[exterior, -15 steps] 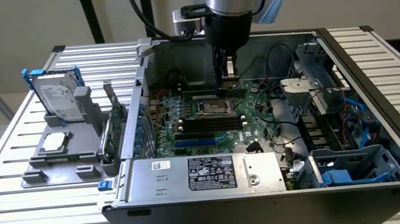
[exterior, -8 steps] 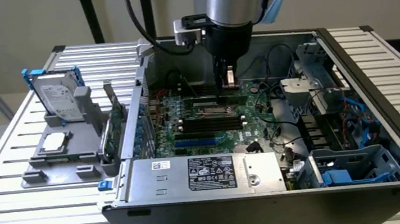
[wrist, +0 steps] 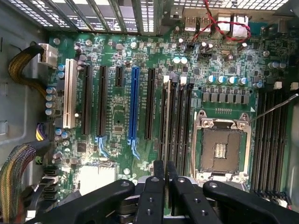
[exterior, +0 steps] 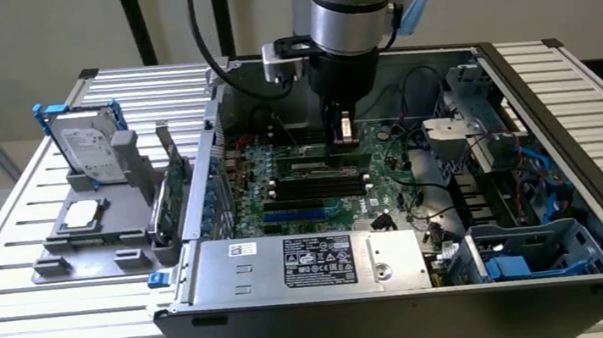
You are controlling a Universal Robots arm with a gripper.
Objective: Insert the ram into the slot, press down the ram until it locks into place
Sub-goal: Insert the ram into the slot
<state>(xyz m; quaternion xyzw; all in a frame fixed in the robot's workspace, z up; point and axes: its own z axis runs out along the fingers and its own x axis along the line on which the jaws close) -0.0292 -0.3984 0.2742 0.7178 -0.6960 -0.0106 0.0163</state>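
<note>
we saw the fingers [wrist: 159, 176] closed nearly together on the near end of the memory stick [wrist: 167, 121]. it hung on edge above the slot [wrist: 166, 80], one of the black strips between the blue slot [wrist: 135, 102] and the silver socket [wrist: 219, 147]. we could not tell whether the end clips were latched. our worry was a push landing at one end only: the stick could tip, seat crooked and leave the far clip open. a notch off its key would jam, and extra force would bend the board [wrist: 117, 116]. the thin edge might also slip from the fingers.
</note>
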